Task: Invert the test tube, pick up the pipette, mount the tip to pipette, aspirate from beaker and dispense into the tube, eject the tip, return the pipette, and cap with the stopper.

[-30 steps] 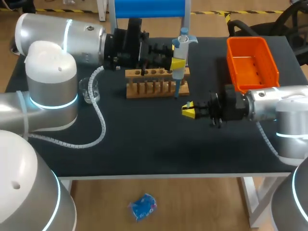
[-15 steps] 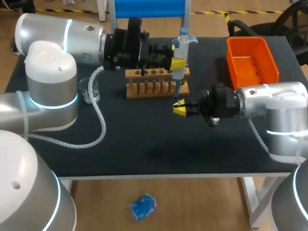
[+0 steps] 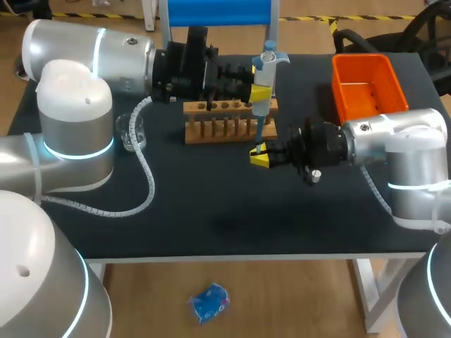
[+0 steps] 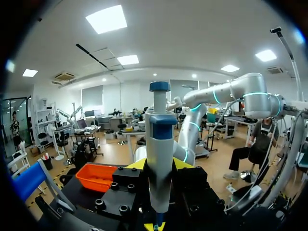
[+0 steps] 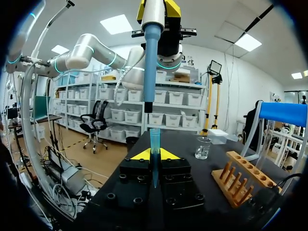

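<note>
Tip mounting under way: left gripper (image 3: 259,93) clamps the pipette (image 3: 266,65) upright over the rack (image 3: 218,130) near the table's (image 3: 211,204) back edge, right gripper (image 3: 259,156) pinches the tip (image 5: 154,140) onto its end; beaker (image 3: 131,132) draw, dispensing, ejecting, return, capping all left.

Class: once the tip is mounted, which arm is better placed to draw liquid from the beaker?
Left, probably. The left gripper is shut on the pipette, and the beaker stands on that arm's side of the table. The right gripper only holds the tip at the pipette's lower end.

black-topped table (image 3: 211,204) on white legs (image 3: 371,299)
</note>
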`<state>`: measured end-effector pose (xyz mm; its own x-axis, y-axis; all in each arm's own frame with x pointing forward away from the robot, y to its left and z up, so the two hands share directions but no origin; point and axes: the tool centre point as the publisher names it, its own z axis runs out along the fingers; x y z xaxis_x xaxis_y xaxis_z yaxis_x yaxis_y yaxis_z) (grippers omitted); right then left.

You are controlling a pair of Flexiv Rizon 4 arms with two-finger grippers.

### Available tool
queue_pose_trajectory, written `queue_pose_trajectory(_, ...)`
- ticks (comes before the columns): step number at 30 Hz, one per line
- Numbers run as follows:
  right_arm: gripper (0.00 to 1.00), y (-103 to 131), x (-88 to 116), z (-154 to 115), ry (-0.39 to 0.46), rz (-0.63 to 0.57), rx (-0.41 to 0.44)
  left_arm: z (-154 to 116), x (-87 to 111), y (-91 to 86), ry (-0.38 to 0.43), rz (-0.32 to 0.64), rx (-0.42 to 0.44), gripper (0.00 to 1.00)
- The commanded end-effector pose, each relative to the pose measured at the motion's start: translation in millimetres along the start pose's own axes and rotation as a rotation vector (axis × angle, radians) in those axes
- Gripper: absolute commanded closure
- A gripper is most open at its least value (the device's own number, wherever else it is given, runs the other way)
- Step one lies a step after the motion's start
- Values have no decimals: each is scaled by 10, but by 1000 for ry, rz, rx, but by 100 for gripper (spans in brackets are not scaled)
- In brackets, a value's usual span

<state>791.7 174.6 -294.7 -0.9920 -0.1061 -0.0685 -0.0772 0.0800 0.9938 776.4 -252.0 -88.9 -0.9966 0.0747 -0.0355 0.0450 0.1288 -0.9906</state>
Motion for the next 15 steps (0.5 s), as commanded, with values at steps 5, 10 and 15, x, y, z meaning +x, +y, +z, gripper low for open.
queue_pose_trajectory(5, 100, 49, -39, 7, 23, -3, 23, -10, 2, -3, 1, 1, 1, 100)
queue_pose_trajectory(10, 100, 76, -49, 1, 27, -8, 28, -10, 2, -3, 1, 1, 1, 100)
queue_pose_trajectory(15, 100, 103, -69, -10, 27, -15, 29, -10, 2, -3, 1, 1, 1, 100)
